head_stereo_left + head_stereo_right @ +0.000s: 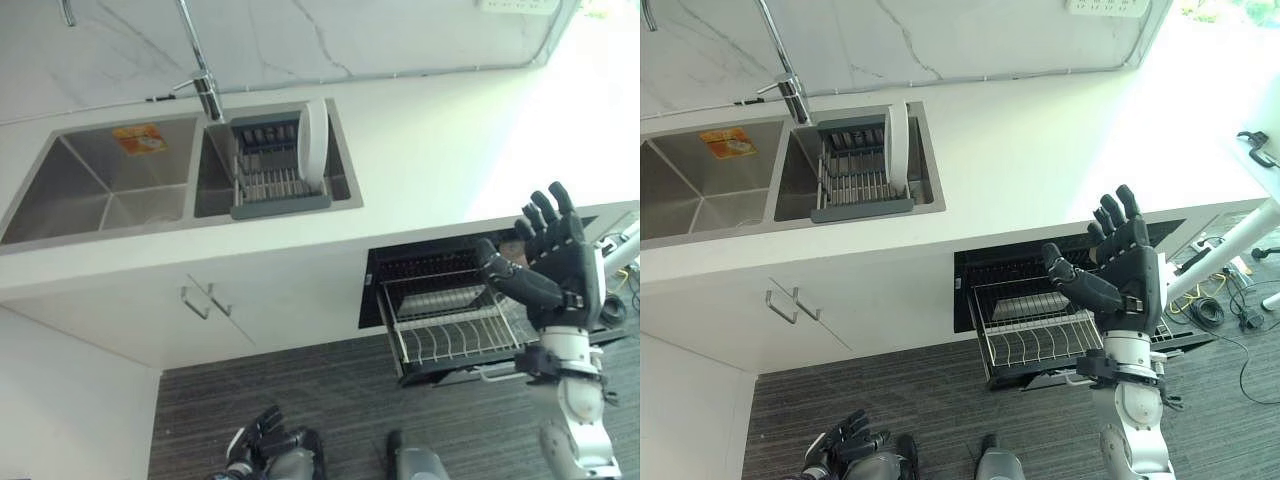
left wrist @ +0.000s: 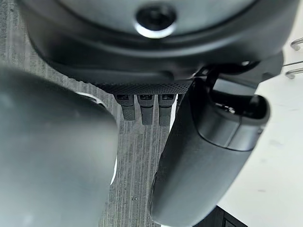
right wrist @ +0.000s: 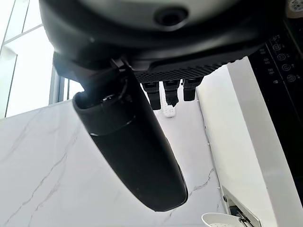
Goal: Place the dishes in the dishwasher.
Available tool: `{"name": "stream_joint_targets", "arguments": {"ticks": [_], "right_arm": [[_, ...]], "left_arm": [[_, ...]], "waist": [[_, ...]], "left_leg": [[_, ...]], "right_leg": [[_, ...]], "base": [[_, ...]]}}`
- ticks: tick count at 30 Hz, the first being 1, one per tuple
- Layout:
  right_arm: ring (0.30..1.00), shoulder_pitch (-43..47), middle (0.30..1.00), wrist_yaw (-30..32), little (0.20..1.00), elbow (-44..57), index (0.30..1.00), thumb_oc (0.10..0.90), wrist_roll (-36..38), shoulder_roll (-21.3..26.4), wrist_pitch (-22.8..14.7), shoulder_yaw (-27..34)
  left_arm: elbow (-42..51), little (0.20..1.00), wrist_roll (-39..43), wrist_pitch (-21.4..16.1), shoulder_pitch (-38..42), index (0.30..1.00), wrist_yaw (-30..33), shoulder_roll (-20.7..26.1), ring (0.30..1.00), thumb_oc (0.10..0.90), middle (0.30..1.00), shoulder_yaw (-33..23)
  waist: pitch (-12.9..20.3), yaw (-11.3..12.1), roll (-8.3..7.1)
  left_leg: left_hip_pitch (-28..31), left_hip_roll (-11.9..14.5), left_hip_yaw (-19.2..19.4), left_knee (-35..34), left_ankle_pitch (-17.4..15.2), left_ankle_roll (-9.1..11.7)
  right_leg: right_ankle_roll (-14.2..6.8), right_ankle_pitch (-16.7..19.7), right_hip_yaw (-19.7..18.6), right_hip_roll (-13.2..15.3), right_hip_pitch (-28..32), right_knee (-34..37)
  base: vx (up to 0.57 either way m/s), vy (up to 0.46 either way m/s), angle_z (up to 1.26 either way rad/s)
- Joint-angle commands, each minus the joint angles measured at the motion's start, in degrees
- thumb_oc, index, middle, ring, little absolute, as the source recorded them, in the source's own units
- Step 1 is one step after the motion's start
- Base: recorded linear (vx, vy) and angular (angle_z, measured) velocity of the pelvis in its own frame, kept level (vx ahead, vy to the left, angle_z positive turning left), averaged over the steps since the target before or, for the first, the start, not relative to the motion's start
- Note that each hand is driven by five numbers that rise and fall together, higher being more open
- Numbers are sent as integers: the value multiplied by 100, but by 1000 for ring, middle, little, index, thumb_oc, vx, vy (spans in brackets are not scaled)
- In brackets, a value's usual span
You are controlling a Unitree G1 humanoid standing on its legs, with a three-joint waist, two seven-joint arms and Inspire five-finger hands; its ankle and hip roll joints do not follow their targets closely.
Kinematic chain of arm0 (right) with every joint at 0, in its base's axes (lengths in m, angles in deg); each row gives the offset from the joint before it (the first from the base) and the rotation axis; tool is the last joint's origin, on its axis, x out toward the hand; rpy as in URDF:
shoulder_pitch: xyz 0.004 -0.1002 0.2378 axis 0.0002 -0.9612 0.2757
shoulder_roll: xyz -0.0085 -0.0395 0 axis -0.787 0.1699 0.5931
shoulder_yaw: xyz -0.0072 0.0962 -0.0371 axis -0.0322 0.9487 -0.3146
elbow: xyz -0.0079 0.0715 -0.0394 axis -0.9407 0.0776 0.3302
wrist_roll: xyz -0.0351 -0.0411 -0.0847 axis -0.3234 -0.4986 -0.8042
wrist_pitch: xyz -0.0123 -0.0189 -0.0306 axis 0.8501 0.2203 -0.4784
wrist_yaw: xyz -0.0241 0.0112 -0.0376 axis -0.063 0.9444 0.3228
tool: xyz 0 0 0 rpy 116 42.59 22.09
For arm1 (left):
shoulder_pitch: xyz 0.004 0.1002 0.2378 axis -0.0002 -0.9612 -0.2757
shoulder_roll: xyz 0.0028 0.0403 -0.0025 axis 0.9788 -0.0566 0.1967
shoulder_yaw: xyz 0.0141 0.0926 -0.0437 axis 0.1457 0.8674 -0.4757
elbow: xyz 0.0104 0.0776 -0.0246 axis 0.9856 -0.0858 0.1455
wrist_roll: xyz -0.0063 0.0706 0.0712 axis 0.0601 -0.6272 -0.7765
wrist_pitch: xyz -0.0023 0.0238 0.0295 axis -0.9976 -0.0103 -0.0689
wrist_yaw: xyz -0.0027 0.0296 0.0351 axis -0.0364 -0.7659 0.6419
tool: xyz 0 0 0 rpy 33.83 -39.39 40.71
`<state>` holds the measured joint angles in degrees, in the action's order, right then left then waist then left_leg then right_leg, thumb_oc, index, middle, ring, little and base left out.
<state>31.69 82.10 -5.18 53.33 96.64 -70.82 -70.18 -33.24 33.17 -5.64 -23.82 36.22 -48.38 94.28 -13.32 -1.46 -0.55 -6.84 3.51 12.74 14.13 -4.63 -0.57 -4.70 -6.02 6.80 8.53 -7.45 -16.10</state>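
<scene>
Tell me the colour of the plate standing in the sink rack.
White; the plate stands on edge in the grey rack, clearest in the left eye view.

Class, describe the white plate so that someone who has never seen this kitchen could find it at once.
Start at the double stainless steel sink set in the white countertop. In its basin nearer the tap sits a grey dish rack. The round white plate stands on edge at that rack's end farther from the tap, the only dish in it.
</scene>
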Motion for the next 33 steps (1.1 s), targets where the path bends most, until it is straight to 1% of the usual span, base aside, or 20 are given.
{"name": "stream_joint_targets", "arguments": {"ticks": [1, 2, 3, 7, 8, 9, 10, 12, 13, 14, 15, 16, 18, 19, 22, 23, 26, 29, 30, 33], "right_arm": [[900, 433, 900, -205, 900, 441, 900, 800, 109, 156, -532, 397], [900, 436, 900, -227, 900, 439, 900, 800, 102, 157, -547, 388], [900, 1328, 900, 35, 900, 212, 900, 800, -587, 115, -306, -470], [900, 1200, 900, -230, 900, 287, 900, 800, -286, 206, -300, -302], [900, 1133, 900, -163, 900, 329, 900, 800, -476, 217, -310, -197], [900, 1083, 900, -124, 900, 356, 900, 800, -546, 210, -274, -134], [900, 1042, 900, -98, 900, 371, 900, 800, -569, 199, -202, -70], [900, 1004, 900, 75, 900, 401, 900, 800, -604, 271, -103, 71], [900, 998, 900, 107, 900, 392, 900, 800, -616, 294, -121, 85], [900, 1009, 900, 127, 900, 342, 900, 800, -581, 382, -168, 120], [900, 1046, 900, 136, 900, 281, 900, 800, -563, 454, -189, 152], [900, 1105, 900, 172, 900, 200, 900, 800, -564, 519, -205, 166], [900, 1119, 900, 208, 900, 174, 900, 800, -512, 533, -187, 252], [900, 1024, 900, 239, 900, 241, 900, 800, -278, 521, -126, 365], [900, 968, 900, 160, 900, 298, 900, 800, -385, 433, -184, 370], [900, 980, 900, 47, 900, 279, 900, 800, -329, 394, -190, 354], [900, 1075, 900, -70, 900, 214, 900, 800, -326, 336, -221, 275], [900, 1226, 900, -37, 900, 112, 900, 800, -293, 411, -154, 225], [900, 1250, 900, -54, 900, 83, 900, 800, -212, 459, -130, 250], [900, 1339, 900, -33, 900, -151, 900, 800, -188, 466, -296, 264]], "left_arm": [[185, 900, -101, -478, 62, 900, -68, 90, 900, 800, 900, 75], [175, 900, -75, -514, 58, 900, -56, 85, 900, 800, 900, 91], [-1456, 900, -289, 113, 921, 900, -681, 130, 900, 800, 900, 288], [-1470, 900, -57, 271, 960, 900, -812, 128, 900, 800, 900, 244], [-1404, 900, -67, 281, 930, 900, -798, 47, 900, 800, 900, 250], [-1374, 900, -45, 302, 918, 900, -720, 11, 900, 800, 900, 249], [-1343, 900, -51, 362, 911, 900, -660, -12, 900, 800, 900, 232], [-1319, 900, -217, 503, 943, 900, -704, -11, 900, 800, 900, 218], [-1349, 900, -243, 473, 948, 900, -742, -8, 900, 800, 900, 226], [-1427, 900, -209, 394, 948, 900, -774, -20, 900, 800, 900, 222], [-1482, 900, -145, 382, 975, 900, -760, -28, 900, 800, 900, 187], [-1561, 900, -73, 435, 1020, 900, -794, -19, 900, 800, 900, 105], [-1639, 900, -65, 524, 1081, 900, -815, 36, 900, 800, 900, 56], [-1639, 900, -157, 556, 1090, 900, -796, 89, 900, 800, 900, 42], [-1579, 900, -271, 443, 1013, 900, -811, 157, 900, 800, 900, 9], [-1511, 900, -242, 415, 904, 900, -725, 246, 900, 800, 900, 22], [-1498, 900, -33, 450, 781, 900, -541, 317, 900, 800, 900, -100], [-1579, 900, 116, 445, 811, 900, -570, 381, 900, 800, 900, -308], [-1586, 900, 173, 397, 808, 900, -625, 381, 900, 800, 900, -332], [-1421, 900, 326, 417, 751, 900, -584, 359, 900, 800, 900, -357]], "waist": [[205, 80, 64], [206, 85, 66], [-361, -126, 419], [-289, -242, 277], [-337, -260, 119], [-370, -272, 112], [-391, -289, 122], [-433, -347, 207], [-470, -343, 265], [-506, -293, 332], [-504, -259, 340], [-488, -218, 317], [-443, -225, 273], [-369, -162, 214], [-362, -123, 254], [-343, -32, 273], [-326, 95, 305], [-365, 72, 207], [-411, 37, 169], [-405, 115, 160]], "left_leg": [[85, -81, -319, 306, -727, -31], [90, -82, -316, 306, -732, -29], [86, -424, -1065, 306, -267, -24], [339, -457, -746, 306, -485, -168], [359, -444, -466, 809, -505, -185], [223, -396, -442, 1110, -480, -148], [171, -334, -393, 1140, -440, -119], [276, -17, -183, 316, -107, 19], [131, 158, -272, 306, 52, 133], [-194, 485, -558, 306, 432, 355], [-344, 623, -748, 306, 494, 423], [-427, 683, -917, 306, 491, 451], [-330, 608, -690, 306, 204, 346], [-257, 370, -714, 306, 69, 256], [-90, 92, -657, 306, -147, -17], [9, -55, -572, 306, -276, -142], [120, -64, -337, 306, -436, -243], [180, -128, -262, 306, -532, -191], [240, -238, -306, 306, -619, -254], [177, -238, -344, 306, -560, -252]], "right_leg": [[-96, -302, 414, -59, 73, -108], [-98, -309, 427, -52, 77, -108], [235, -261, -223, -639, 446, -108], [337, -332, -238, -574, 459, -108], [432, -360, -180, -422, 563, -108], [468, -366, -132, -429, 616, -108], [475, -370, -89, -448, 662, -108], [420, -423, 48, -483, 770, -110], [411, -469, 61, -534, 809, -126], [415, -555, 29, -592, 911, -109], [401, -620, -2, -553, 982, -109], [357, -687, -76, -414, 1041, -146], [269, -750, -45, -209, 1068, -249], [146, -682, 19, 66, 1089, -289], [7, -360, 77, 259, 850, -832], [-20, -214, 262, 300, 796, -1111], [-53, -50, 590, 325, 581, -1308], [-12, -27, 755, -5, 406, -108], [-163, 374, 666, 73, 185, -110], [-78, 55, 565, 27, 155, -108]], "base": [[0, 0, 0], [0, 0, 0], [41, -1, -1], [141, -7, -10], [179, 18, -5], [217, 82, 6], [264, 267, 20], [274, 392, 35], [270, 445, 39], [301, 495, 52], [390, 624, 54], [357, 596, 49], [331, 603, 6], [279, 598, -21], [212, 544, -13], [167, 443, -29], [85, 249, -50], [76, 35, -51], [79, -39, -8], [30, -106, 40]]}}
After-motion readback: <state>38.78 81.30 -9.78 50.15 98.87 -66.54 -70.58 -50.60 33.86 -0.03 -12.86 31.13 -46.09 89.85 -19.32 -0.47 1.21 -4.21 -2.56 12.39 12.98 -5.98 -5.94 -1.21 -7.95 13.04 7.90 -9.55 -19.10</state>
